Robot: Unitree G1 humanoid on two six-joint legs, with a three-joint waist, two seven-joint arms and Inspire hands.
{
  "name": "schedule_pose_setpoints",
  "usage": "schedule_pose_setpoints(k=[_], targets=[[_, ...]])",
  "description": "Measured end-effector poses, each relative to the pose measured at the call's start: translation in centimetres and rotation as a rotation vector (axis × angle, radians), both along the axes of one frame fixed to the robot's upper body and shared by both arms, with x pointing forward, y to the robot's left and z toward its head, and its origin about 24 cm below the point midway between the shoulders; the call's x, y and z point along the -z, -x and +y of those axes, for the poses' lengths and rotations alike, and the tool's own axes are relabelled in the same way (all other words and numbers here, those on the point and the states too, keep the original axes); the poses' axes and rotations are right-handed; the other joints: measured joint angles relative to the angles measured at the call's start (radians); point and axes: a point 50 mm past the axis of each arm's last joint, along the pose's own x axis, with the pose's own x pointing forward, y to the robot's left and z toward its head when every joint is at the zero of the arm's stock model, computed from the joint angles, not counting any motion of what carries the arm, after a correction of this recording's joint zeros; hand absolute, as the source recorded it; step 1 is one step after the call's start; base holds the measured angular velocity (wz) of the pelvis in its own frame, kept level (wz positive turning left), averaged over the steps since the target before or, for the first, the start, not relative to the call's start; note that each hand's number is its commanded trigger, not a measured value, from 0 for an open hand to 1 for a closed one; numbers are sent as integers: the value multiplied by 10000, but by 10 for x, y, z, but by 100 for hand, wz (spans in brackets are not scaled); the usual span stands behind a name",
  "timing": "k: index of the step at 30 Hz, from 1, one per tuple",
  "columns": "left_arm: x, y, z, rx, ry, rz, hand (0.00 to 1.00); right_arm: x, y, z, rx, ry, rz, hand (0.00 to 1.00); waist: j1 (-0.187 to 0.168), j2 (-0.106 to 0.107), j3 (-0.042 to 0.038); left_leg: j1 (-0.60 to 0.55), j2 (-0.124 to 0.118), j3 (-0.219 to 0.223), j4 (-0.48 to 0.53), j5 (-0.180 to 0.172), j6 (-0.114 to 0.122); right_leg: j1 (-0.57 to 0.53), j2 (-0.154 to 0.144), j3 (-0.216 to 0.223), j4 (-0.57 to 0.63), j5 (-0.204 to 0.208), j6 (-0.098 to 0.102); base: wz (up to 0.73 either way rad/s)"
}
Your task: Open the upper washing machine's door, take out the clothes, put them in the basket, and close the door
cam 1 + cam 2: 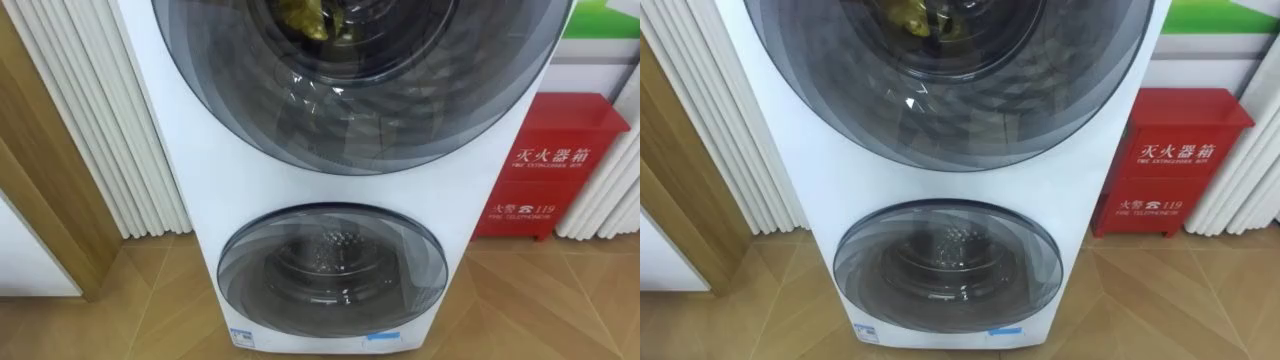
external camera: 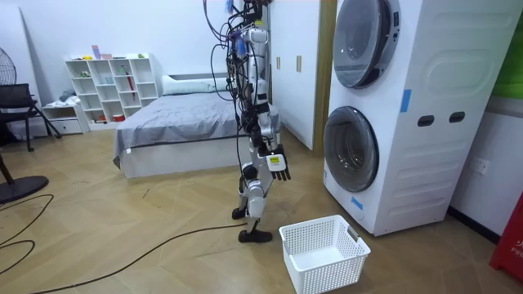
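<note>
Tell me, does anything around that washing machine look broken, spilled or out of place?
Nothing stands out. Both round doors of the washing machine look shut and undamaged, an olive garment lies inside the upper drum, and the white basket stands upright on a dry floor.

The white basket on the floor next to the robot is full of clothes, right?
Not quite. The white basket does stand on the floor next to the robot, but it is empty, as the room view shows. The only laundry showing is some yellowish clothes behind the upper door glass of the washing machine.
</note>
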Motion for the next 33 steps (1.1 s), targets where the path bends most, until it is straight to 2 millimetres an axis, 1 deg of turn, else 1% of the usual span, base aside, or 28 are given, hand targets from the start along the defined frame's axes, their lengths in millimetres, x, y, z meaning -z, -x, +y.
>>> schedule_pose_setpoints(k=[4,6,10,11,13,15,17,19,20,21,22,23,24,25,26,27,28,29,30,31,32,33], targets=[[0,-1,0,44,-3,-41,0,0,-2,0,-77,9,-37,0,-8,-13,-2,-44,-4,-9,1,0,0,-29,-3,-7,-6,-1,2,1],[-1,-1,1,272,-69,-10,0,0,-1,0,-197,34,10,0,-3,-54,17,-47,-5,-18,1,0,0,-29,-3,-12,-2,-1,2,0],[-1,-3,2,412,-66,-41,0,0,0,0,-208,35,52,0,-1,-73,4,-88,-6,-14,2,0,0,-84,-1,2,-1,0,1,0],[-1,-3,2,409,-43,-49,0,0,0,0,-150,25,56,0,9,-16,-25,-90,-5,-12,2,0,0,-87,0,-5,-1,0,0,0],[-1,-3,2,423,27,-71,0,0,0,0,-14,6,50,0,5,-11,-34,-70,-5,-8,2,0,0,-65,-1,-50,-1,0,1,0],[-1,-3,1,275,242,-148,0,0,1,0,195,-35,60,0,3,2,-25,3,-4,-7,-2,0,0,21,-2,-66,-3,-1,2,0],[-1,-3,0,33,394,-242,0,0,-3,0,545,-74,-105,0,-18,-5,-31,-1,-3,-21,0,0,0,31,-6,-85,-7,-4,7,2],[-1,-5,0,11,489,-314,0,-2,-11,-3,954,-8,-383,0,-73,-1,-21,-22,-5,-57,3,0,0,20,-17,-114,-8,-5,8,2],[-1,-6,0,31,542,-366,0,-5,-22,-5,1191,59,-818,0,-138,-9,-11,-53,-12,-48,14,0,0,1,-25,-117,4,-5,8,0],[-1,-6,1,36,555,-367,0,-12,-41,-7,1270,183,-1565,0,-215,-17,-2,-56,-15,-46,16,0,1,-12,-25,-90,18,-4,8,-4],[-1,-5,1,32,554,-356,0,-18,-54,-7,1174,245,-2140,0,-270,-32,7,-59,-16,-50,15,1,1,-8,-21,-84,23,-4,7,-9],[-1,-5,2,54,581,-376,0,-33,-83,-8,926,364,-3458,0,-304,-31,6,-59,-15,-40,33,1,2,-29,-17,-45,55,-2,5,-4],[-2,-7,4,117,562,-431,0,-51,-111,-10,621,521,-4763,0,-353,-147,46,-50,-21,-20,66,1,1,-50,-19,-48,57,-2,4,0],[-2,-6,6,125,532,-407,0,-61,-124,-11,518,586,-5400,0,-372,-153,42,-33,-21,-19,64,1,1,-28,-17,-42,53,-2,4,8],[-3,-7,9,173,488,-462,0,-81,-147,-14,364,770,-6564,0,-344,-168,32,-15,-20,-20,62,2,1,-2,-12,-18,35,-2,4,4],[-5,-8,13,208,400,-533,0,-100,-167,-16,181,1008,-7560,0,-310,-237,17,1,-16,-21,60,2,1,4,-7,-4,42,-1,4,0],[-5,-8,14,220,366,-559,0,-109,-175,-18,124,1128,-7965,0,-277,-262,13,7,-14,-21,60,3,2,7,-5,-2,44,-2,4,0],[-6,-9,16,257,304,-559,0,-127,-187,-19,-121,1496,-8714,0,-268,-346,-8,7,-13,-22,61,3,1,6,-3,7,59,-1,4,-4],[-6,-5,17,236,284,-470,0,-147,-197,-18,-321,1772,-9546,0,-236,-377,-5,-15,-11,-16,59,3,1,-12,0,-8,59,-1,4,-6],[-6,-2,17,212,274,-383,0,-157,-202,-17,-395,1843,-9967,0,-231,-394,-15,-36,-9,-23,60,3,1,-16,0,0,63,-1,4,-6],[-6,0,19,161,238,-319,0,-174,-211,-15,-533,2025,-10666,0,-250,-416,-29,-63,0,-61,59,3,1,-25,7,12,89,2,4,-4],[-6,0,19,120,253,-296,0,-186,-220,-16,-746,2372,-11098,0,-273,-429,-35,-54,10,-69,59,3,1,-68,5,16,174,4,5,0]])
